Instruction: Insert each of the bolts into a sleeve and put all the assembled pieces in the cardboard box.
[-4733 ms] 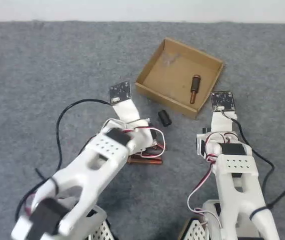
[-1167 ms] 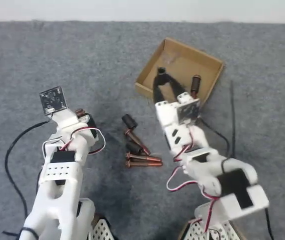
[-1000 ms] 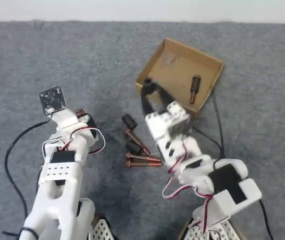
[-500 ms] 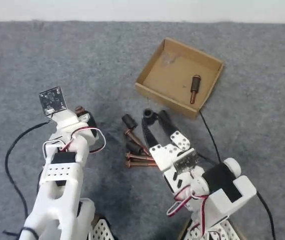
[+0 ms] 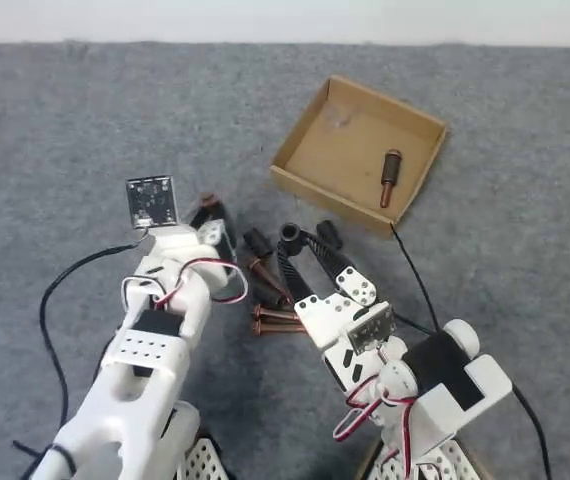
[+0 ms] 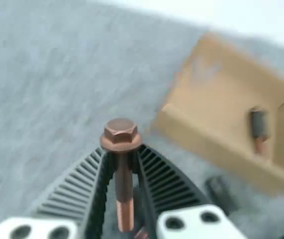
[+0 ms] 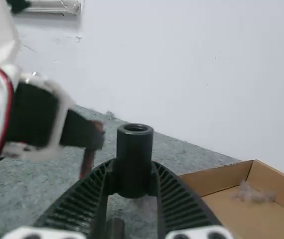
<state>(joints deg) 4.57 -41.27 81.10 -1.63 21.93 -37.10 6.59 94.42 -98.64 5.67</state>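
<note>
My left gripper (image 5: 208, 214) is shut on a copper bolt (image 5: 207, 202), head outward, just left of the pile; the left wrist view has the bolt (image 6: 120, 149) clamped between the ribbed fingers (image 6: 89, 179). My right gripper (image 5: 297, 243) is shut on a black sleeve (image 5: 290, 234), held upright in the right wrist view (image 7: 134, 158), with the left arm's gripper (image 7: 57, 124) and bolt close beside it. The cardboard box (image 5: 305, 150) holds one assembled piece (image 5: 390, 178). Two bolts (image 5: 273, 320) lie side by side on the carpet.
A loose bolt (image 5: 262, 258) and two black sleeves (image 5: 266, 296) lie between the two grippers. A loose sleeve (image 5: 328, 232) rests just in front of the box wall, also near the box (image 6: 216, 119) as a sleeve (image 6: 218, 188) on the carpet. Grey carpet (image 5: 85, 120) spreads left.
The right gripper swung back from the box edge to above the pile with its sleeve. In the last half second the left arm moved right with its bolt, close to the right gripper.
</note>
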